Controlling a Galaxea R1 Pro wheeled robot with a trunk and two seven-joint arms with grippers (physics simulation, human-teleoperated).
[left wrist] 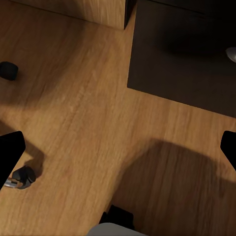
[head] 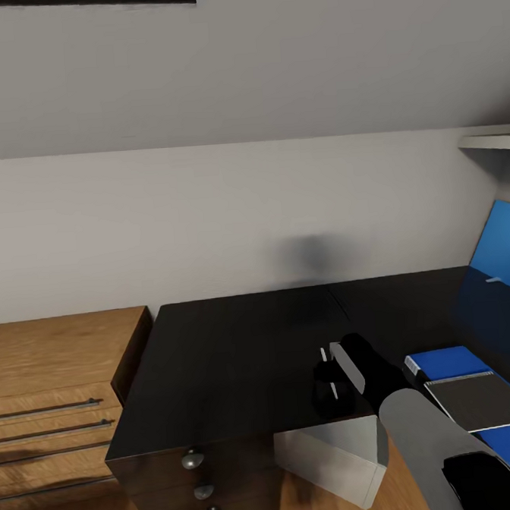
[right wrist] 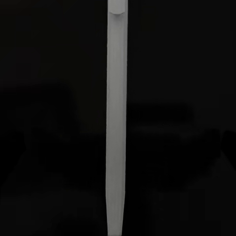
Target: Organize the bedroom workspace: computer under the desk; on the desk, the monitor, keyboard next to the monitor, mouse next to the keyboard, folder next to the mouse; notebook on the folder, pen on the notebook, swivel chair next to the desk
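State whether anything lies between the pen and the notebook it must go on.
Nothing visible does. The pen is at the right gripper; only bare desk lies between it and the notebook on the folder.

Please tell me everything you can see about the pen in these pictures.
The pen is a thin, straight, pale grey-white stick, plain and smooth like plastic, with a small clip-like step near one end. In the right wrist view it runs lengthwise between the fingers against the black desk. In the head view the right gripper hovers over that desk; whether it grips the pen is unclear.
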